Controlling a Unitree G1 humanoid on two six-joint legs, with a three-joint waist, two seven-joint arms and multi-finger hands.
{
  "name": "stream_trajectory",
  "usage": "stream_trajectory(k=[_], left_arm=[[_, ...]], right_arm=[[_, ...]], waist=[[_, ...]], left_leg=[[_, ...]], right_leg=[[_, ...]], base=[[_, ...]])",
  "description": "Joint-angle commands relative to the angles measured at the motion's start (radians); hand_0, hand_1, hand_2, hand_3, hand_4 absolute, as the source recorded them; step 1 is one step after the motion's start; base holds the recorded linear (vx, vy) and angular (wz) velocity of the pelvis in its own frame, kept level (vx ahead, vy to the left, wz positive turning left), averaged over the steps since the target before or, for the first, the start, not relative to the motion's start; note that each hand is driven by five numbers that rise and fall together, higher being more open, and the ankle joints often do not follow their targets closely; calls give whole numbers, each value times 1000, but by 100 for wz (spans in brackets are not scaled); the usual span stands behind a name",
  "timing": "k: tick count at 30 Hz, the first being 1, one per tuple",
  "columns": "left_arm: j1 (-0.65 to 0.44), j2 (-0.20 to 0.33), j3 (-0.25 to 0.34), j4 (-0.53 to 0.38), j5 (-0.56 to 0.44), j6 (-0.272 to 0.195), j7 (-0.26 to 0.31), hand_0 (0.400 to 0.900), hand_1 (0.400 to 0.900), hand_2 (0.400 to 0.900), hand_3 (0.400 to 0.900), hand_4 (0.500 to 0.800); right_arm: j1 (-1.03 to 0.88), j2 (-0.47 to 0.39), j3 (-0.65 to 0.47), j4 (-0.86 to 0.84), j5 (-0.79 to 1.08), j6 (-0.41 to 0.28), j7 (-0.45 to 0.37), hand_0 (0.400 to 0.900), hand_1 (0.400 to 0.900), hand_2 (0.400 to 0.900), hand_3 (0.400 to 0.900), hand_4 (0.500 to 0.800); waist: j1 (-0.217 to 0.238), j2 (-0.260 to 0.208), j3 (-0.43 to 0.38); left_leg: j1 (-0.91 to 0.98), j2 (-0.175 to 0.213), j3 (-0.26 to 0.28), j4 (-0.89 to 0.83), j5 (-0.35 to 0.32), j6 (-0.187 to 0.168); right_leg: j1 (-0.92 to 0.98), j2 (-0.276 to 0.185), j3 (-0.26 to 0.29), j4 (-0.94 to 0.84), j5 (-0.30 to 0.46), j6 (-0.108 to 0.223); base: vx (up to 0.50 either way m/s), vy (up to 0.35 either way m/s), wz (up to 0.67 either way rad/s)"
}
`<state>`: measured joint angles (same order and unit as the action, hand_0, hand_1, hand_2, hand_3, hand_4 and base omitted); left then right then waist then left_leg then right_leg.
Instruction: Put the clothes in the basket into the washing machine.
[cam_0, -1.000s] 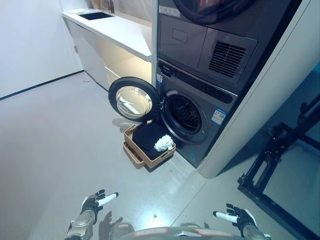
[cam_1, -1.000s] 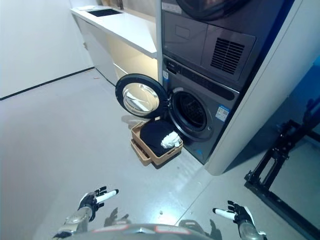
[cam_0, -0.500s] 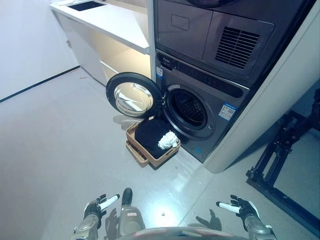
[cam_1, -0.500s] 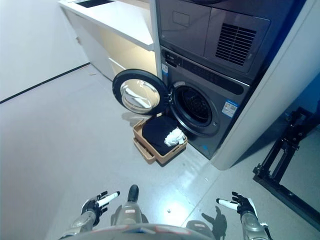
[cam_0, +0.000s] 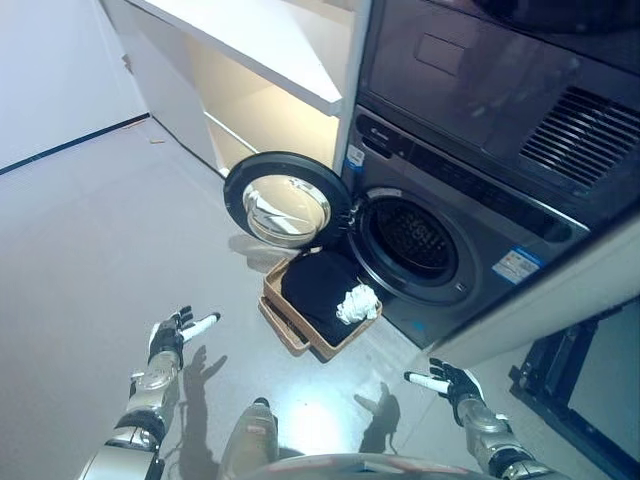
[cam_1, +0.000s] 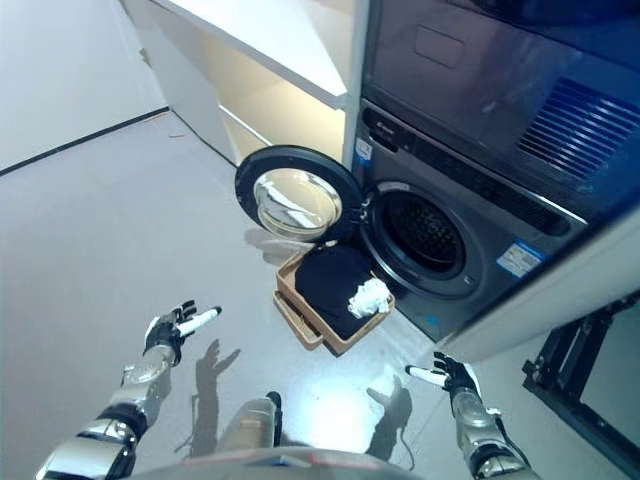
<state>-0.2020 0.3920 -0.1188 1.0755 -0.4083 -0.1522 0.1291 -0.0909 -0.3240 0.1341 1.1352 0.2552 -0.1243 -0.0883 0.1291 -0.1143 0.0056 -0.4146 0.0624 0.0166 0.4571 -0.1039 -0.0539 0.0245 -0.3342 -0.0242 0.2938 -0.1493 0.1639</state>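
Observation:
A tan basket (cam_0: 275, 310) stands on the floor right below the washing machine's round opening (cam_0: 415, 240). Dark clothes (cam_0: 318, 288) fill it, and a crumpled white cloth (cam_0: 355, 304) lies on top at its right side. The machine's round door (cam_0: 285, 198) hangs open to the left, above the basket's far end. My left hand (cam_0: 172, 335) is low on the left with straight fingers, well short of the basket. At the lower right, my right hand (cam_0: 448, 380) also has straight fingers and holds nothing.
A second appliance (cam_0: 520, 90) is stacked on the washing machine. A white counter (cam_0: 250, 40) with a lit recess runs along the wall to the left. A black metal stand (cam_1: 570, 350) is at the far right. Grey floor (cam_0: 80, 230) spreads to the left.
The camera has moved closer to the machine and tilted down. Both arms have stretched forward, so more of them shows. The basket and clothes have not moved.

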Motion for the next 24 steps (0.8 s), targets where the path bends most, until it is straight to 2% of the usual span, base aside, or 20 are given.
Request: stream_trajectory(k=[1, 4, 6, 7, 8, 9, 10, 13, 15, 18, 20, 22, 24], left_arm=[[41, 60, 15, -46, 43, -35, 9, 900, 900, 900, 900, 800], [68, 52, 36, -30, 40, -32, 3, 900, 900, 900, 900, 800], [83, 45, 52, -20, 33, -32, 0, 900, 900, 900, 900, 800], [85, 41, 57, -10, 31, -34, 1, 900, 900, 900, 900, 800], [83, 37, 58, -8, 31, -37, 2, 900, 900, 900, 900, 800], [83, 37, 58, -8, 31, -37, 2, 900, 900, 900, 900, 800], [78, 29, 55, -1, 37, -38, -2, 900, 900, 900, 900, 800], [65, 18, 49, 11, 52, -42, -6, 900, 900, 900, 900, 800], [71, 10, 52, 9, 54, -42, -10, 900, 900, 900, 900, 800], [87, 0, 58, -9, 53, -41, -12, 900, 900, 900, 900, 800], [94, -8, 59, -25, 49, -40, -13, 900, 900, 900, 900, 800], [98, -16, 55, -34, 53, -38, -14, 900, 900, 900, 900, 800], [99, -18, 48, -50, 50, -39, -11, 900, 900, 900, 900, 800]], right_arm=[[15, -64, -16, -57, 38, -51, -34, 900, 900, 900, 900, 800], [27, -49, -12, -61, 35, -49, -32, 900, 900, 900, 900, 800], [33, -47, -9, -62, 28, -49, -28, 900, 900, 900, 900, 800], [34, -46, -12, -60, 27, -49, -27, 900, 900, 900, 900, 800], [36, -45, -15, -61, 27, -50, -26, 900, 900, 900, 900, 800], [36, -45, -15, -62, 27, -50, -26, 900, 900, 900, 900, 800], [45, -44, -28, -63, 28, -50, -23, 900, 900, 900, 900, 800], [72, -43, -54, -59, 26, -51, -19, 900, 900, 900, 900, 800], [91, -33, -64, -62, 23, -50, -16, 900, 900, 900, 900, 800], [116, -33, -67, -79, 17, -49, -5, 900, 900, 900, 900, 800], [128, -36, -63, -96, 6, -46, 0, 900, 900, 900, 900, 800], [132, -44, -54, -105, -3, -47, 8, 900, 900, 900, 900, 800], [121, -56, -38, -108, -21, -46, 8, 900, 900, 900, 900, 800]], waist=[[-11, 21, -1], [-37, 39, 30], [-54, 51, 48], [-63, 52, 53], [-73, 47, 65], [-76, 47, 72], [-94, 31, 82], [-133, 18, 96], [-157, 17, 94], [-180, 9, 96], [-187, 4, 97], [-195, -3, 84], [-193, 0, 91]], left_leg=[[-12, -10, -56, -127, 134, 46], [121, -37, -50, -197, 103, 76], [188, -56, -65, -226, 83, 83], [209, -64, -67, -242, 76, 83], [230, -82, -76, -252, 69, 81], [238, -83, -79, -252, 67, 80], [266, -114, -93, -256, 40, 77], [327, -139, -134, -280, 7, 63], [383, -136, -155, -305, -9, 53], [435, -140, -191, -300, -45, 45], [465, -133, -207, -299, -71, 39], [469, -117, -231, -283, -104, 31], [462, -81, -252, -246, -106, 10]], right_leg=[[49, 7, 80, 227, 431, -8], [-58, 13, 61, 280, 389, -37], [-132, 27, 46, 216, 295, -51], [-161, 34, 39, 157, 270, -48], [-170, 36, 37, 97, 264, -38], [-160, 35, 33, 95, 261, -38], [-193, 35, 32, -53, 260, -13], [-203, 32, 48, -222, 319, 32], [-233, 39, 57, -262, 373, 52], [-243, 51, 67, -258, 409, 60], [-240, 71, 64, -248, 395, 54], [-229, 95, 97, -251, 354, 42], [-246, 129, 96, -232, 332, 28]], base=[[240, 355, 12], [274, 241, 5], [305, 92, 5], [279, 16, 9], [178, -12, 11], [289, -71, 37], [314, -83, 56], [375, -111, 76], [399, -117, 68], [317, -101, 52], [302, -143, 48], [290, -235, 54], [195, -250, 42]])
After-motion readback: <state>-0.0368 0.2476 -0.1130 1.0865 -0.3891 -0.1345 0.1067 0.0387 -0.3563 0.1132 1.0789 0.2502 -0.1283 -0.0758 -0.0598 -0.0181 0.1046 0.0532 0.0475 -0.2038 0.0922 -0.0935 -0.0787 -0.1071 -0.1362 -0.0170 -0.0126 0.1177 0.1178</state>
